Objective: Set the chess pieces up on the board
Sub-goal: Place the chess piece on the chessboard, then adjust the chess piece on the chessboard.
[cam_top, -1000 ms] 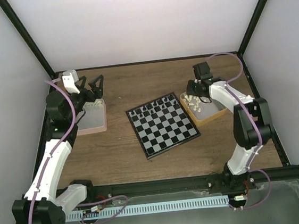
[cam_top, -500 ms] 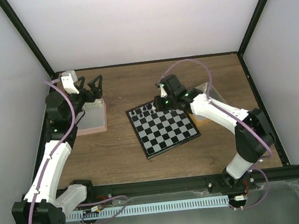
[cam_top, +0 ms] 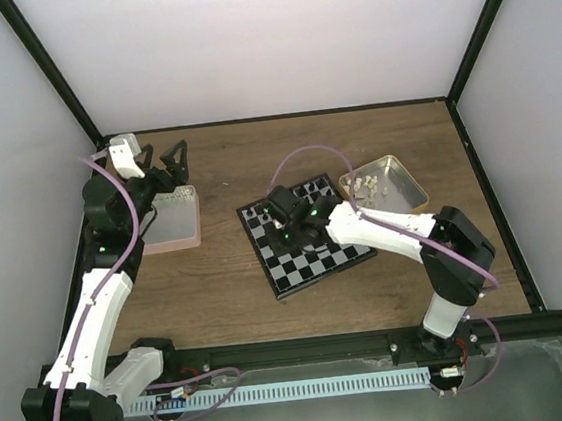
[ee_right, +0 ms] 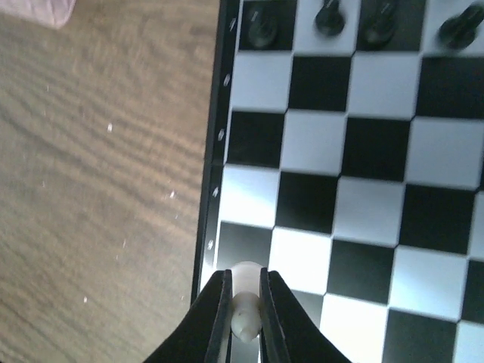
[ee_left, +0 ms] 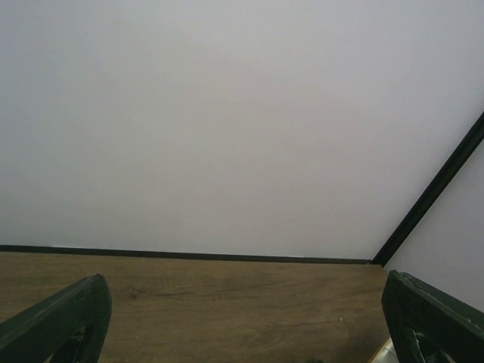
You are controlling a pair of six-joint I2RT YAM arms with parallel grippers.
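we saw the right tool [ee_right: 245,281] pinched shut on one cream chess piece [ee_right: 243,314], poised over the board [ee_right: 378,204] at its edge, apparently just clear of the squares. black chessmen [ee_right: 330,19] lined the far row. the left tool [cam_top: 169,164] gaped wide near the pink tray [cam_top: 172,227], holding nothing.

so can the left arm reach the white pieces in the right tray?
Probably not: left gripper sits by the pink tray; the right tray lies beyond the board, right arm stretched across it.
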